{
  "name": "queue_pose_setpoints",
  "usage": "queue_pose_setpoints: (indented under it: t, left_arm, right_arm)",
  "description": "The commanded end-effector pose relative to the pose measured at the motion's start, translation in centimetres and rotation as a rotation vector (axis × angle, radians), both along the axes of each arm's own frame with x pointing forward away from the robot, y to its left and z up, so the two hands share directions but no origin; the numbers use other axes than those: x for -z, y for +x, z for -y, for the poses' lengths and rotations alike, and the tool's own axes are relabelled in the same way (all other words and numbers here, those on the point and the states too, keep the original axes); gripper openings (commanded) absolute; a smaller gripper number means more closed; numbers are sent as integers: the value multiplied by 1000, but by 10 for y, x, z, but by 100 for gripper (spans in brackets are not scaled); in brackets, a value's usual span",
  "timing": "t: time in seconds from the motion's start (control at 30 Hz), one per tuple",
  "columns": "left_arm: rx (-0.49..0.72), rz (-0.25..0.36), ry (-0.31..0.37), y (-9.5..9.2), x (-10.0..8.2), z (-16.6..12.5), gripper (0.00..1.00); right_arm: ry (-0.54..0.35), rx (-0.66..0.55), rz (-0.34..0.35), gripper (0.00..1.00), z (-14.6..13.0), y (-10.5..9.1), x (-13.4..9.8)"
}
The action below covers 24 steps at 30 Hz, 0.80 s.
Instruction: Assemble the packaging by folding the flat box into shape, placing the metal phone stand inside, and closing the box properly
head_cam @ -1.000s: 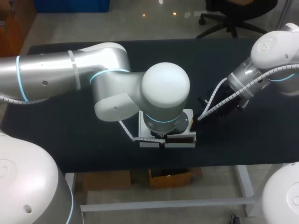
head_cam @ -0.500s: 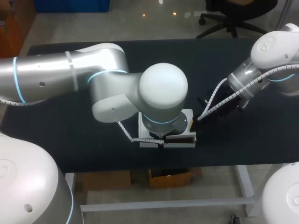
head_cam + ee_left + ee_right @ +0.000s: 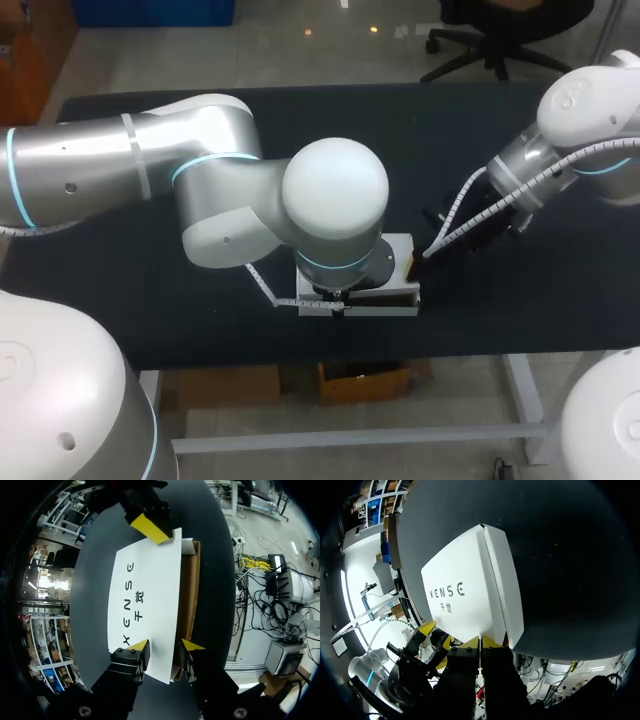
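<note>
**Progress.** The white printed cardboard box (image 3: pixel 150 580) has been folded into shape and lies on the black desk (image 3: pixel 520 300). Its lid panel is laid flat over the body. A strip of brown inner wall (image 3: pixel 189 590) is exposed along one long edge, so closure is judged incomplete. The lid's front flap appears not yet tucked home. The metal phone stand is not visible in any view. It is presumed to be inside, but this cannot be confirmed.

**End effectors.** The left end effector (image 3: pixel 166 646) is set over the near end of the box with its fingers spread. One yellow tip lies over the lid panel and the other beside the brown wall, with the lid's long edge between them. No two-sided grip is seen. The right end effector (image 3: pixel 481 641) is placed at the opposite end of the box, fingers drawn narrow with the tips almost together. They sit against the crease where the top panel meets the side panel. Nothing is seen pinched between them.

**Remaining.** The lid edge is to be pressed down and tucked until the brown strip is covered.

**Surroundings and obstructions.**
- In the head view, most of the box is hidden under the left arm's wrist.
- A white ribbed cable (image 3: pixel 268 285) on that arm hangs just beside the box.
- The two end effectors face each other across the box, so room at either end is judged tight.
</note>
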<state>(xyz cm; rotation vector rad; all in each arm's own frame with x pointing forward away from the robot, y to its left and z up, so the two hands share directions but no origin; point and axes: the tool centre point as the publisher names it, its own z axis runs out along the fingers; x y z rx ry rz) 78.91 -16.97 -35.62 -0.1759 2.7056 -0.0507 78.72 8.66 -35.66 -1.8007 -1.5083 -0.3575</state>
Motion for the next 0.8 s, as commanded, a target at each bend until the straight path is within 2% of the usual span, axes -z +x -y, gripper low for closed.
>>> queue_pose_setpoints:
  t: [0.03, 0.3, 0.4, 0.47, 0.63, 0.8]
  left_arm:
    - [6, 13, -27, -5, -6, -7, 38]
    - [14, 28, -90, -8, -19, -14, 30]
    - [9, 26, -122, -8, -22, -17, 19]
    - [3, 22, -145, -7, -23, -18, 0]
    - [-6, 14, -188, -4, -25, -19, 0]
    - [-12, -22, -255, 1, -25, -19, 0]
  right_arm:
    - [2, -5, -2, 0, 0, 1, 1]
    - [2, -5, -2, 0, -1, 1, 1]
    - [2, -4, -2, 0, -1, 1, 1]
    - [2, -4, -1, 0, -1, 1, 0]
    - [2, -5, -1, 0, -2, 1, 0]
    - [1, -4, -1, 0, -2, 1, 0]
